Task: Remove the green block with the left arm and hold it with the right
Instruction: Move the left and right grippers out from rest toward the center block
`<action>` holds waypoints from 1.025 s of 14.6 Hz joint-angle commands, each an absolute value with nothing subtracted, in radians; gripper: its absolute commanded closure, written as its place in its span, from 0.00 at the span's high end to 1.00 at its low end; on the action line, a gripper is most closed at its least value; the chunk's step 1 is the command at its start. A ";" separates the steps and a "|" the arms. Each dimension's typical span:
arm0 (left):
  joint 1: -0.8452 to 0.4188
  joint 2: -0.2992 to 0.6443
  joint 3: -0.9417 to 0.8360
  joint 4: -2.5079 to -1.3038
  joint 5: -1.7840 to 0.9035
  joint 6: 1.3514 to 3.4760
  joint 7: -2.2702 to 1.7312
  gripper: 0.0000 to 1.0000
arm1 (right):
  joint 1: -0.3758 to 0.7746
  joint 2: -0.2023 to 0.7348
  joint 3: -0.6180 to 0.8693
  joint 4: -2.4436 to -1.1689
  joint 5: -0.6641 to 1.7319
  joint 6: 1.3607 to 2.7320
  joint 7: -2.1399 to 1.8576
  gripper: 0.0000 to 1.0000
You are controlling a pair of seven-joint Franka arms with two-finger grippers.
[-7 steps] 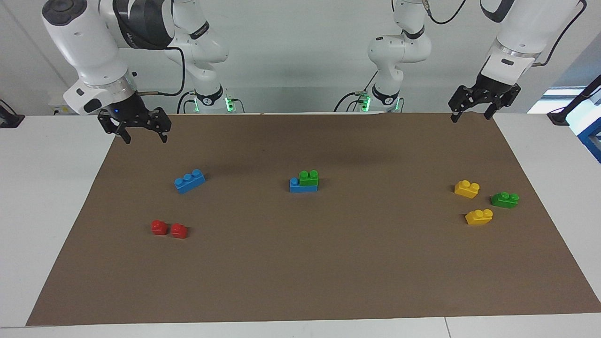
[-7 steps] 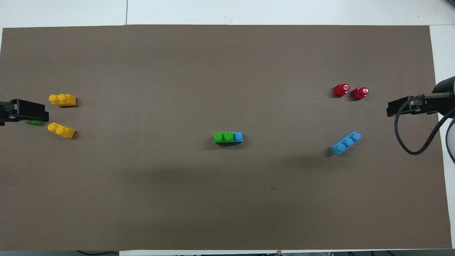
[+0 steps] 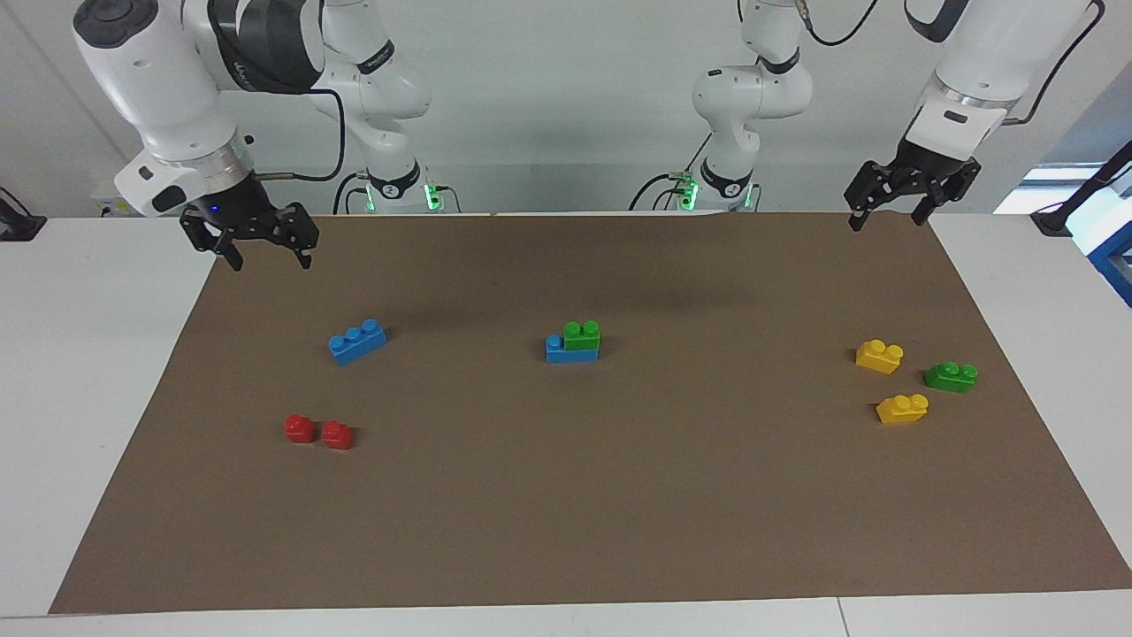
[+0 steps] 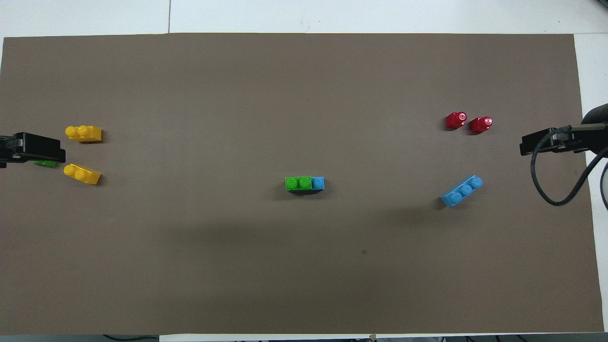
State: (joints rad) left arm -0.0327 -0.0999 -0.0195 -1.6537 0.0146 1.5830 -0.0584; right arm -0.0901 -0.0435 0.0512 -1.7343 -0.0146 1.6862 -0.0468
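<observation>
2 grippers are hanging raised and empty at the upper corners of the facing view, fingers spread apart: the left gripper at upper right, the right gripper at upper left. The green block is sitting at frame centre, pressed onto 1 end of a blue brick, its long axis running across the frame. It is lying down-frame and toward the middle from both grippers, at roughly equal reach, so neither arm is looking clearly nearer
</observation>
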 commanded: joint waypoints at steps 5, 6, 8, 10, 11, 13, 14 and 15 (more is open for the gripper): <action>-0.025 -0.112 -0.021 -1.672 0.008 1.580 -0.052 1.00 | -0.104 -0.052 0.057 -1.743 -0.018 1.721 -0.064 1.00; -0.023 -0.113 -0.021 -1.681 0.008 1.583 -0.052 1.00 | -0.104 -0.052 0.057 -1.744 -0.018 1.723 -0.058 1.00; -0.023 -0.129 -0.021 -1.707 0.006 1.588 -0.055 1.00 | -0.095 -0.052 0.057 -1.744 -0.018 1.726 -0.025 1.00; -0.029 -0.136 -0.021 -1.721 0.005 1.580 -0.099 1.00 | -0.095 -0.054 0.057 -1.749 -0.020 1.741 -0.026 1.00; -0.037 -0.141 -0.021 -1.736 0.005 1.585 -0.160 1.00 | -0.095 -0.054 0.055 -1.749 -0.020 1.753 -0.029 1.00; -0.057 -0.162 -0.021 -1.779 0.005 1.603 -0.260 1.00 | -0.101 -0.054 0.055 -1.750 -0.020 1.755 -0.006 1.00; -0.067 -0.167 -0.021 -1.793 0.005 1.617 -0.293 1.00 | -0.101 -0.055 0.057 -1.755 -0.020 1.752 0.073 1.00; -0.080 -0.172 -0.021 -1.799 0.005 1.617 -0.320 1.00 | -0.095 -0.060 0.057 -1.764 -0.018 1.741 0.204 1.00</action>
